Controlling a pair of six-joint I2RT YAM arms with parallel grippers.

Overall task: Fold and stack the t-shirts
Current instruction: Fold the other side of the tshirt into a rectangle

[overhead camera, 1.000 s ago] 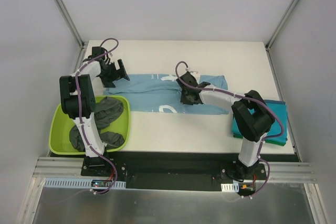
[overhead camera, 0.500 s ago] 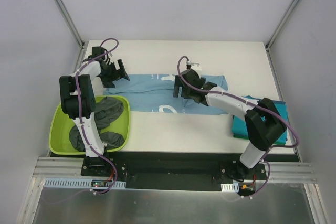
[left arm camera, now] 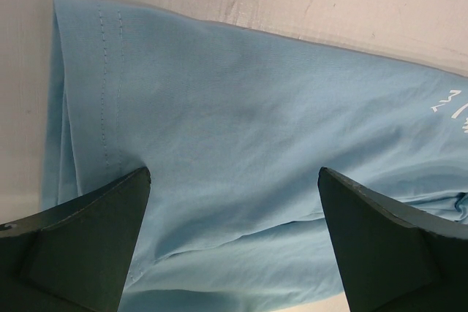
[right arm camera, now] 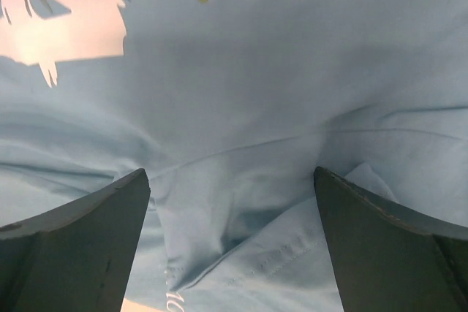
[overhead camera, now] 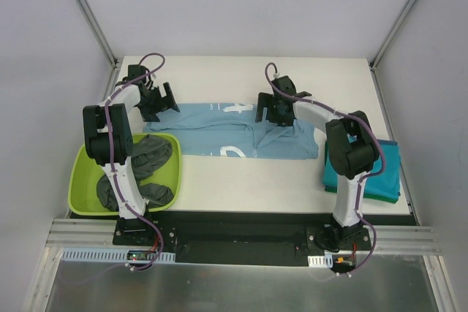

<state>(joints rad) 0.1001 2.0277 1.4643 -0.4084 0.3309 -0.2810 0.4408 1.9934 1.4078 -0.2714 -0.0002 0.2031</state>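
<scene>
While the left tool and right tool gape above one light blue t-shirt, one teal t-shirt lies near it.

Lab enclosure: aluminium frame, white walls

The light blue t-shirt lies flat across the middle of the white table as a long band running left to right, with white printed marks on it; its left end is smooth and its right end is rumpled into creases. A teal t-shirt sits folded at the near right. Dark grey t-shirts lie crumpled in the lime-green tub at the near left.
</scene>
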